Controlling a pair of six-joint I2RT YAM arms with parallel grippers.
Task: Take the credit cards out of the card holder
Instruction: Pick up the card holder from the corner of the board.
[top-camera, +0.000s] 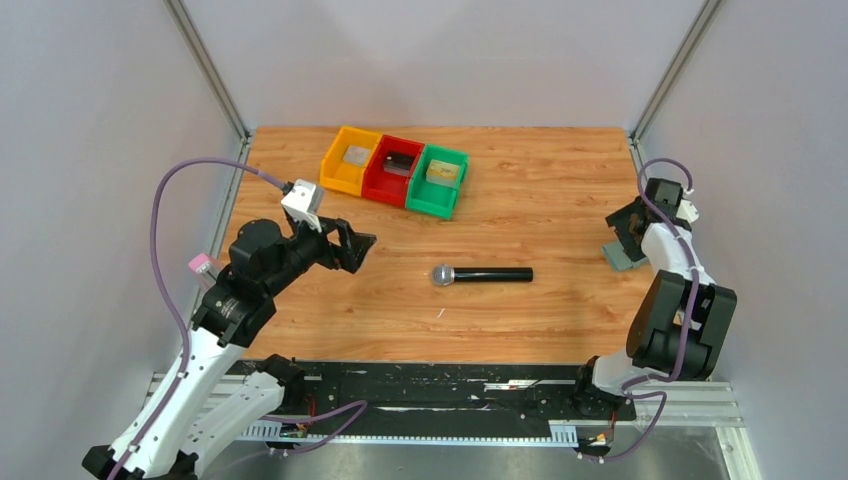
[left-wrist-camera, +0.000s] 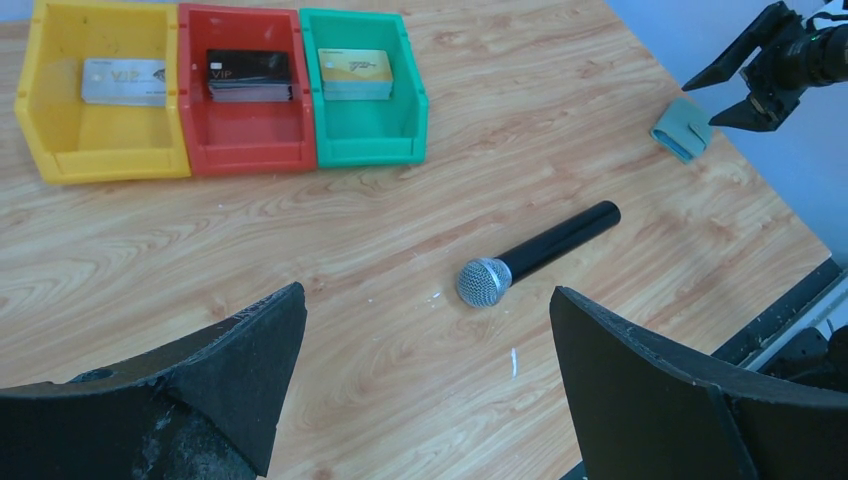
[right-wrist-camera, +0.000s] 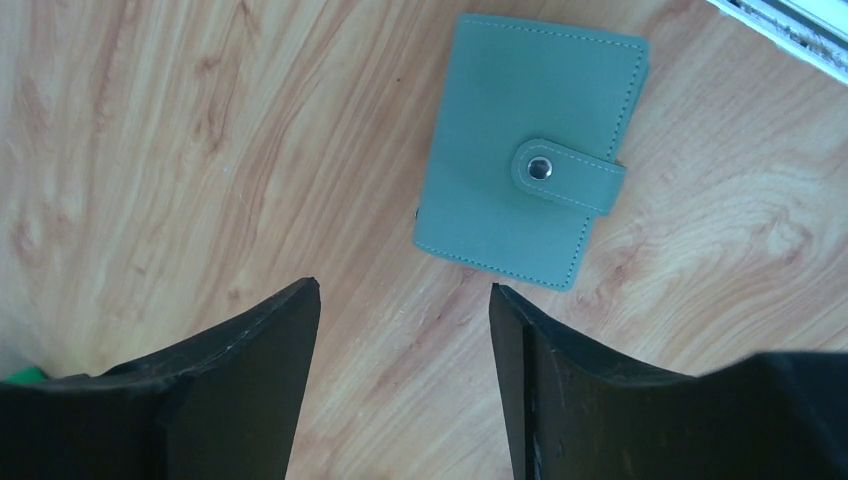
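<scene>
The card holder (right-wrist-camera: 520, 160) is a pale blue-green case lying flat on the wood, folded closed with its snap strap fastened. It sits near the table's right edge (top-camera: 622, 258). My right gripper (right-wrist-camera: 404, 285) hovers open just short of it, with only bare wood between the fingers. Credit cards lie in the bins: a silver one (left-wrist-camera: 124, 81) in the yellow bin, a black one (left-wrist-camera: 249, 72) in the red bin, a gold one (left-wrist-camera: 356, 70) in the green bin. My left gripper (left-wrist-camera: 427, 290) is wide open and empty above the table's left middle (top-camera: 362, 243).
A black microphone (top-camera: 480, 274) with a silver mesh head lies across the middle of the table. The yellow bin (top-camera: 349, 160), red bin (top-camera: 393, 170) and green bin (top-camera: 438, 181) stand in a row at the back. Grey walls close in on both sides.
</scene>
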